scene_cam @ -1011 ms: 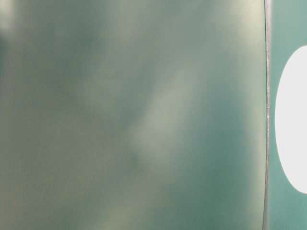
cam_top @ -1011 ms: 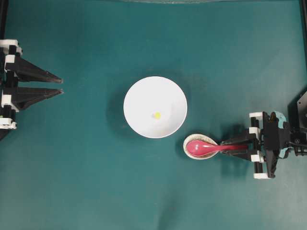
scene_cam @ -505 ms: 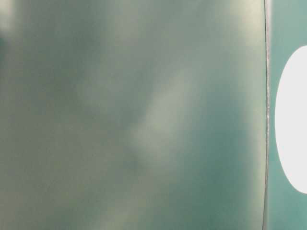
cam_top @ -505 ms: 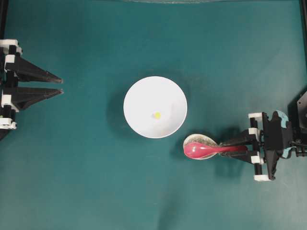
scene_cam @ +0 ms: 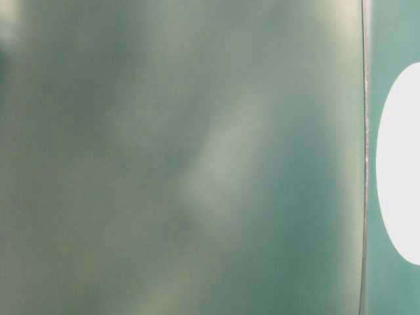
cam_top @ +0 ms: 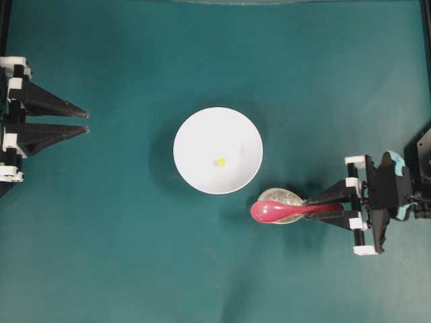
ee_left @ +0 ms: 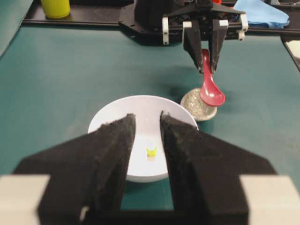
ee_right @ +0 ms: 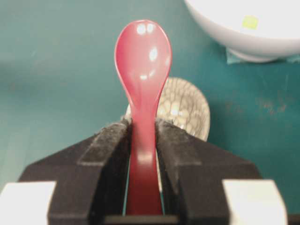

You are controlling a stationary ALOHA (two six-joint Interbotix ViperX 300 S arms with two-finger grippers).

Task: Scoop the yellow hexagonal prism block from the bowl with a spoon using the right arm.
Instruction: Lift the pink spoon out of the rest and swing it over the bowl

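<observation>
Spoon (cam_top: 279,211) lifted off speckled dish (cam_top: 281,199), right pincer (cam_top: 324,204) pinching its handle (scoop pointing toward bowl (cam_top: 217,151))

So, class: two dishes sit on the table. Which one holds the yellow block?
The large plain white bowl: the yellow block lies inside it. The small speckled dish beside it holds none.

Small speckled dish (cam_top: 281,204) on teal table (cam_top: 135,256), yellow cup (ee_left: 56,8), blue cloth (ee_left: 260,12)
</observation>
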